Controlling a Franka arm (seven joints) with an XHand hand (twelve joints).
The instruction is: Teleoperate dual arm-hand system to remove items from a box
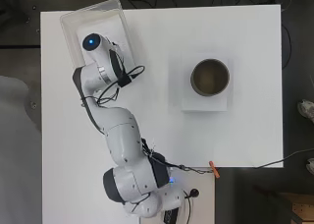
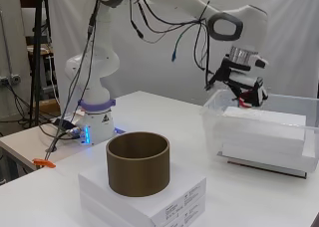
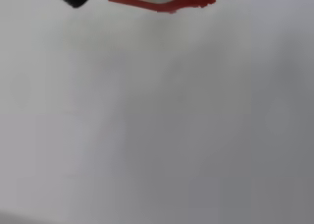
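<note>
hovering over the clear box (image 2: pixel 259 132), the hand (image 2: pixel 247 90) sits just above the white block (image 2: pixel 264 118) inside it; a red item (image 2: pixel 242 102) shows at its fingers, grip state cannot be told. brown ring (image 2: pixel 138 163) stands well apart on a white box.

We see even, bright indoor light, the white surface (image 1: pixel 245 37) nearly washed out from overhead, soft faint shadows under the brown ring (image 2: pixel 138 163), wrist view a blurred pale grey, red shape (image 3: pixel 167 0) out of focus.
</note>
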